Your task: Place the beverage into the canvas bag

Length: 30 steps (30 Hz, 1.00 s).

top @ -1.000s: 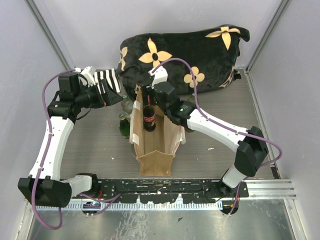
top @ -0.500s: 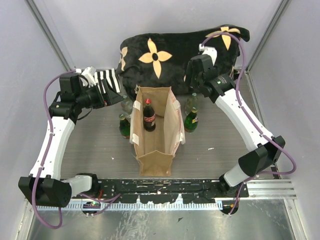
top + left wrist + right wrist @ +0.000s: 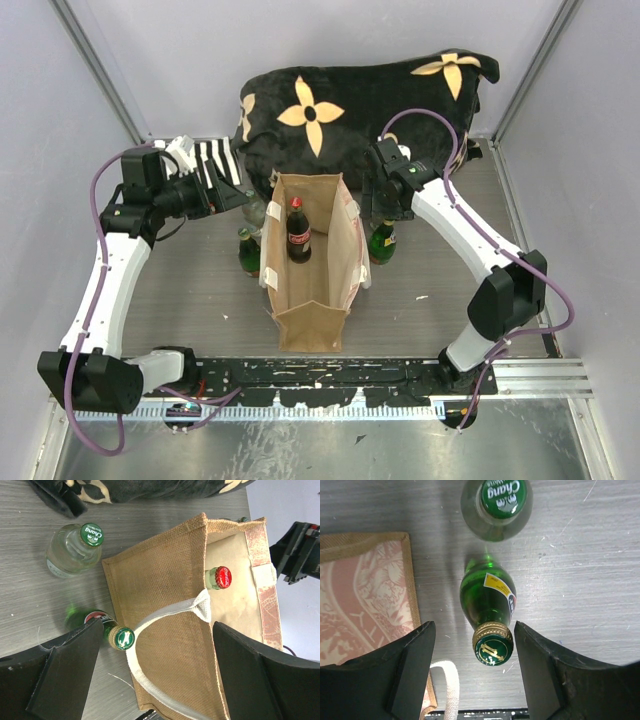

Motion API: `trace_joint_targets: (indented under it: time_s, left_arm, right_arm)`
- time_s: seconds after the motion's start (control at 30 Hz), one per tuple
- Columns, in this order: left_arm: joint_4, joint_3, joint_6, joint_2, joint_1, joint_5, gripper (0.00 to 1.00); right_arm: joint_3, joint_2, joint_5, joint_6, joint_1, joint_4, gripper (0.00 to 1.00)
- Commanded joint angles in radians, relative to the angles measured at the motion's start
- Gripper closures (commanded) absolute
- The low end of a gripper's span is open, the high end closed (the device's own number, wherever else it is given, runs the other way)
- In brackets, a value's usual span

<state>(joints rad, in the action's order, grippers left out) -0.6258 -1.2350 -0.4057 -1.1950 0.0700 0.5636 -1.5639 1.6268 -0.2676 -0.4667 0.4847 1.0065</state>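
The right claw (image 3: 472,635) hangs with its jaws apart on either side of a green bottle (image 3: 489,597), clamped on nothing. The left claw (image 3: 160,670) gapes wide just left of the canvas bag (image 3: 310,325), which stands at centre frame. One cola bottle (image 3: 298,236) stands inside the bag. The green bottle, a clear water bottle (image 3: 496,505) and the pair on the left (image 3: 249,252) wait outside, so most of the job seems to remain.

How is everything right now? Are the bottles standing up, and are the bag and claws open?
canvas bag: standing, open, one bottle inside.
red-capped bottle: upright inside the bag, capped.
right green bottle: upright, capped, not gripped.
left green bottle: upright, capped, outside the bag.
right clear bottle: upright, capped.
left clear bottle: upright, capped.
left claw: open, empty.
right claw: open, straddling the right green bottle.
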Motion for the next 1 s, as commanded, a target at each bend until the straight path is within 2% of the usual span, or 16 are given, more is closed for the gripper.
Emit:
trace_joint_targets:
  time_s: [0.0,0.37,0.5,0.67,0.7,0.97]
  left_arm:
    - [0.021,0.013,-0.004,0.009,-0.004,0.022,0.02]
    - [0.03,0.023,-0.007,0.008,-0.004,0.022,0.02]
    - [0.032,0.024,-0.01,0.007,-0.004,0.022,0.02]
    - [0.032,0.025,-0.009,0.008,-0.004,0.022,0.02]
    - [0.032,0.025,-0.009,0.008,-0.004,0.022,0.02]
    - [0.034,0.024,-0.012,0.0,-0.004,0.024,0.02]
  right_arm:
    - [0.01,-0.003,0.021,-0.017,-0.013,0.023,0.31]
    - [0.056,0.008,0.03,-0.008,-0.032,0.029,0.51]
    - [0.074,0.007,0.03,-0.007,-0.037,0.008,0.66]
    - [0.072,0.003,0.036,0.001,-0.037,0.001,0.96]
    - [0.067,0.0,0.038,0.004,-0.036,0.0,0.99]
    - [-0.033,-0.04,0.014,0.021,-0.038,0.042,0.99]
